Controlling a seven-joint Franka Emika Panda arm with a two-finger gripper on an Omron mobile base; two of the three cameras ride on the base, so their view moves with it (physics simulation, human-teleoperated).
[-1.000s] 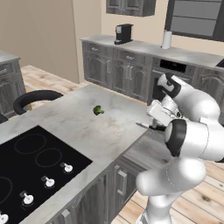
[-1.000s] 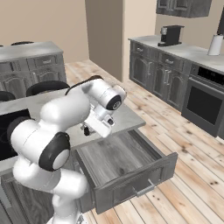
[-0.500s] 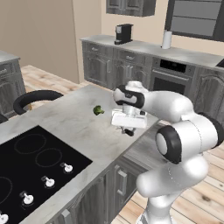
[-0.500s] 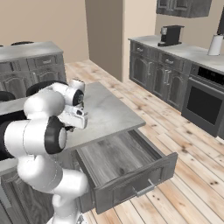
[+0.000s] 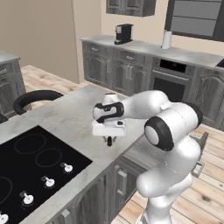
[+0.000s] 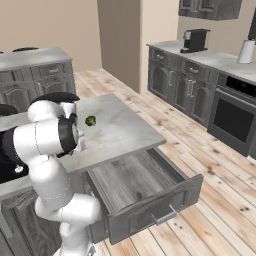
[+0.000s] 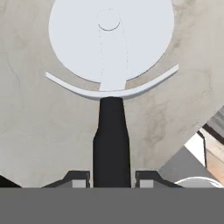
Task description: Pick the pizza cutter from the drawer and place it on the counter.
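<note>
My gripper (image 5: 109, 133) hangs over the marbled counter (image 5: 65, 114) just right of the cooktop, shut on the pizza cutter (image 5: 109, 141), which lies about level. In the hand view the black handle sits pinched between both fingers (image 7: 78, 178) of the gripper (image 7: 111, 179). The pale round disc of the pizza cutter (image 7: 111, 39) stands out ahead over the counter (image 7: 35, 131). Whether the disc touches the stone I cannot tell. The drawer (image 6: 132, 180) stands pulled open at the island's right end, its grey inside bare, the silver bar handle facing front.
The black glass cooktop (image 5: 30, 166) with its knobs lies left of the hand. A small green broccoli floret (image 6: 90, 120) rests on the counter (image 6: 120, 131). A black stool back (image 5: 33, 98) curves behind the island. The counter's edge runs close below the gripper.
The arm has swung from the drawer side leftward across the counter, carrying the pizza cutter, and now holds it low over the stone near the cooktop.
</note>
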